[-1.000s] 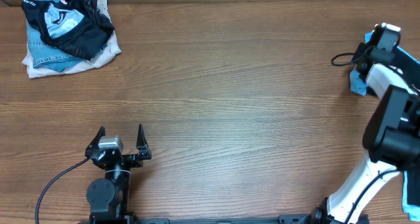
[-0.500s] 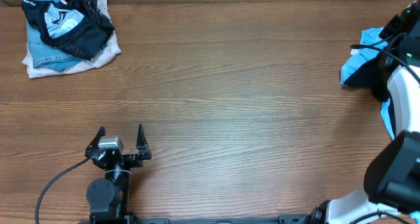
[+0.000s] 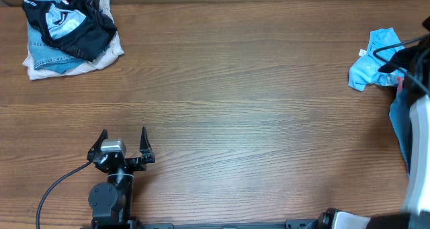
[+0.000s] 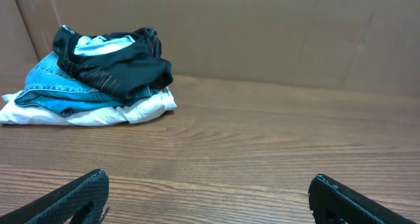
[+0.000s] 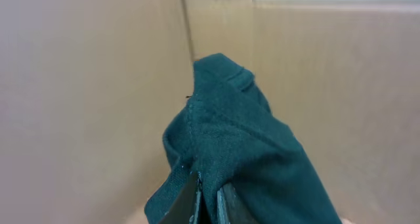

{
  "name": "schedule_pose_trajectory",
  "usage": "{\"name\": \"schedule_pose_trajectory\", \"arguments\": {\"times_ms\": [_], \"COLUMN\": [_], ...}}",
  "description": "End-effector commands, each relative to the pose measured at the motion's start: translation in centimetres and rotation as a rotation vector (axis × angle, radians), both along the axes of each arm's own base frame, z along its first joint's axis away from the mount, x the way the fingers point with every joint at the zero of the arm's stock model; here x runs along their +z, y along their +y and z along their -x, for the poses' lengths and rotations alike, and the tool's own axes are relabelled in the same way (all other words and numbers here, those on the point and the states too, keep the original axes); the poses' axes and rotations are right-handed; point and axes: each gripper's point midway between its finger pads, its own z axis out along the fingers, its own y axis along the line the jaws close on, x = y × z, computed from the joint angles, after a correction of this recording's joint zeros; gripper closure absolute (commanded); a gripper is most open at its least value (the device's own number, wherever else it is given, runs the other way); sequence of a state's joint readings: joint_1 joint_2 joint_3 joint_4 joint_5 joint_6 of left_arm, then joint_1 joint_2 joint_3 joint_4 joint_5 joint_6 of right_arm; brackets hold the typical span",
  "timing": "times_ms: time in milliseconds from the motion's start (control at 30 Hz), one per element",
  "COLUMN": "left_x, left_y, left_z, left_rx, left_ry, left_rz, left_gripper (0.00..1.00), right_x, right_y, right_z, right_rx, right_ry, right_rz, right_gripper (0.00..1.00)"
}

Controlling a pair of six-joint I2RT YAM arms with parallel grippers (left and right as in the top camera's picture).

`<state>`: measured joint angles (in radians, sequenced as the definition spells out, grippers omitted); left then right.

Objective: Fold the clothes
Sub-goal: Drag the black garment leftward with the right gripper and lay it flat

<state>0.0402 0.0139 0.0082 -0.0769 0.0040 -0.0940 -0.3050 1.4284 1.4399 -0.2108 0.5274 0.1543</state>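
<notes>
A pile of clothes [image 3: 67,35] lies at the table's far left corner: a black-and-pale-blue patterned piece on top of denim and white fabric, also seen in the left wrist view as the pile [image 4: 98,76]. My left gripper [image 3: 123,138] rests near the front edge, open and empty, and its jaws [image 4: 209,182] stand wide apart over bare wood. A light blue garment [image 3: 373,60] lies bunched at the right edge. My right gripper [image 5: 209,199] is shut on a fold of blue-green fabric [image 5: 249,152] that is lifted in front of a cardboard wall.
Brown cardboard walls [image 4: 275,33] stand behind the wooden table [image 3: 235,108]. A darker blue strip of fabric [image 3: 401,131] lies along the right edge. A black cable [image 3: 54,189] trails from the left gripper.
The right arm has swung out past the right edge of the overhead view. The blue garment has stayed on the table and shows more. The left arm and the pile are unchanged.
</notes>
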Motion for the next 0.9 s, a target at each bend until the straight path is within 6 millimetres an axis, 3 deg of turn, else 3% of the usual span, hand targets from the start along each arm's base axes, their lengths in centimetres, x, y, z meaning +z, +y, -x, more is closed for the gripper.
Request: {"name": "schedule_pose_trajectory", "arguments": {"times_ms": [0, 233, 400, 533, 767, 867], "left_x": [0.0, 0.0, 0.0, 0.0, 0.0, 0.0], "left_y": [0.0, 0.0, 0.0, 0.0, 0.0, 0.0], "left_z": [0.0, 0.0, 0.0, 0.0, 0.0, 0.0], "left_rx": [-0.003, -0.003, -0.003, -0.003, -0.003, -0.003], "left_ry": [-0.005, -0.005, -0.005, -0.005, -0.005, -0.005], "left_rz": [-0.008, -0.008, -0.008, -0.008, -0.008, -0.008], "left_gripper": [0.00, 0.00, 0.00, 0.00, 0.00, 0.00], "right_x": [6.4, 8.9, 6.5, 1.5, -11.6, -16.4], "right_y": [4.5, 14.0, 22.4, 30.9, 45.3, 51.4], "right_z": [2.4, 2.7, 0.9, -1.6, -5.6, -6.0], "right_rx": [0.080, 0.322, 0.550, 0.799, 1.075, 1.193], "right_ry": [-0.147, -0.212, -0.189, -0.074, 0.200, 0.271], "right_rz": [0.034, 0.016, -0.132, -0.310, -0.662, -0.752], "right_gripper": [0.96, 0.96, 0.96, 0.96, 0.96, 0.96]}}
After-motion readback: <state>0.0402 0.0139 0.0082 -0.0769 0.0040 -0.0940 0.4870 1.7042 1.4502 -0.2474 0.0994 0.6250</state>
